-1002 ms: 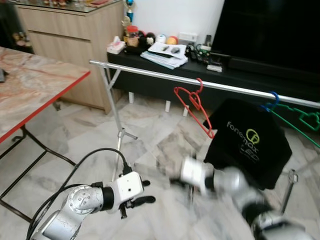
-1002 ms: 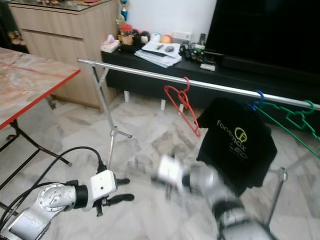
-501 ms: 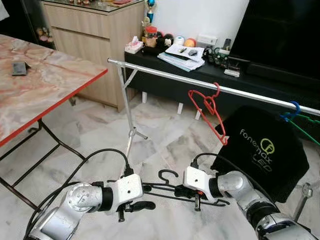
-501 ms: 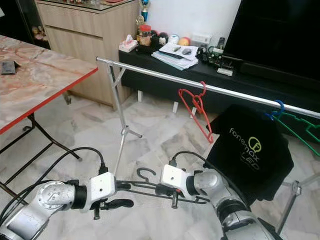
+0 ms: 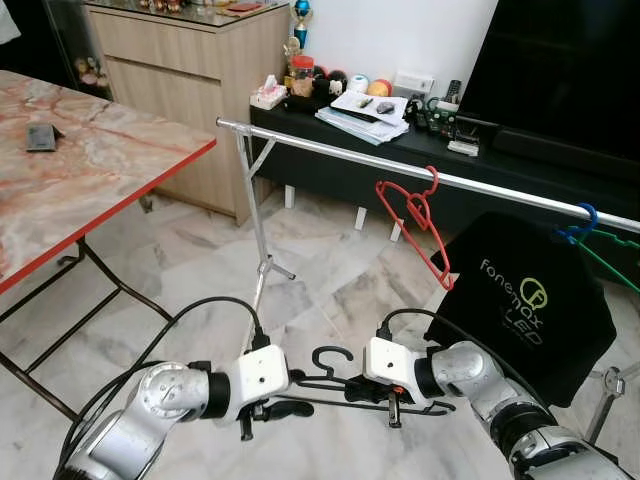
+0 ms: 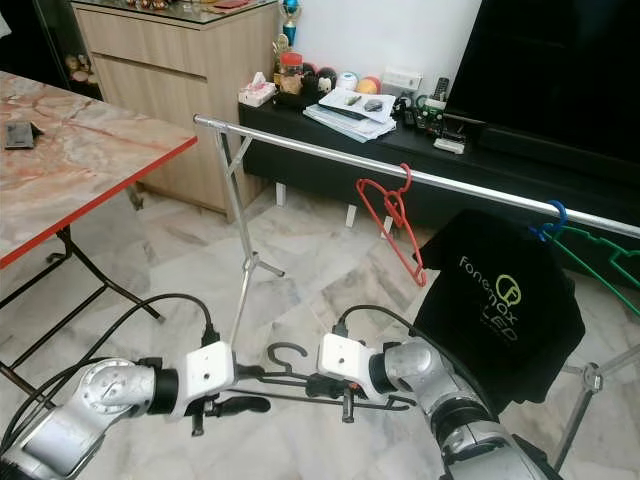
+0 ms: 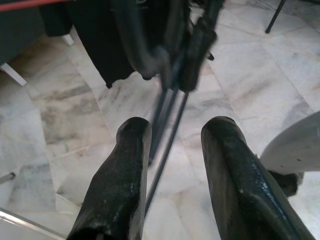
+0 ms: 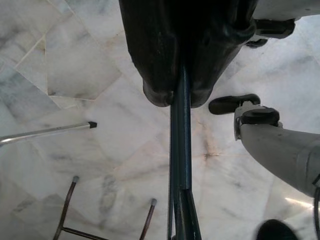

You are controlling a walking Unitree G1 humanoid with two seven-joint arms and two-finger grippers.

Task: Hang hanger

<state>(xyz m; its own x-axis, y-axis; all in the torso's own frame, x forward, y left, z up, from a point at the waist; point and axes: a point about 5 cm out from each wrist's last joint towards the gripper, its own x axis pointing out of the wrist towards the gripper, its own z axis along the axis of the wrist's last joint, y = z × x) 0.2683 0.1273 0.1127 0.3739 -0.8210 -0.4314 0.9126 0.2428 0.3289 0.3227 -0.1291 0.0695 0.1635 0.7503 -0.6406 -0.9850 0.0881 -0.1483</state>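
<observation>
Head views: one black wire hanger (image 5: 340, 385) held low above the pale marble floor (image 5: 320, 270), well below the long silver clothes rail (image 5: 400, 170). Right gripper (image 5: 372, 392) clamped on the hanger's middle; left gripper (image 5: 290, 395) at its left end, one finger above and one below the wires. On the rail, three hangers counted: one red wire hanger (image 5: 415, 215), bare; one blue-hooked hanger (image 5: 580, 218) carrying one black printed T-shirt (image 5: 525, 300); one green wire hanger (image 5: 615, 255), cut off at the frame edge. One red-edged marble desk (image 5: 90, 170) on the left, with one small dark object (image 5: 42, 137) too small to identify. One low black TV bench (image 5: 400, 140) behind the rail, crowded with papers and small items hard to tell apart.

Left wrist view: two black fingers (image 7: 117, 185) apart, thin dark hanger wires (image 7: 167, 125) running between them; contact with either finger hard to judge. Beyond, blurred dark shapes.

Right wrist view: jaws together on the hanger wire (image 8: 180, 150), which runs straight out from between them over the marble. Left arm (image 8: 280, 145) partly cut off at the edge.
</observation>
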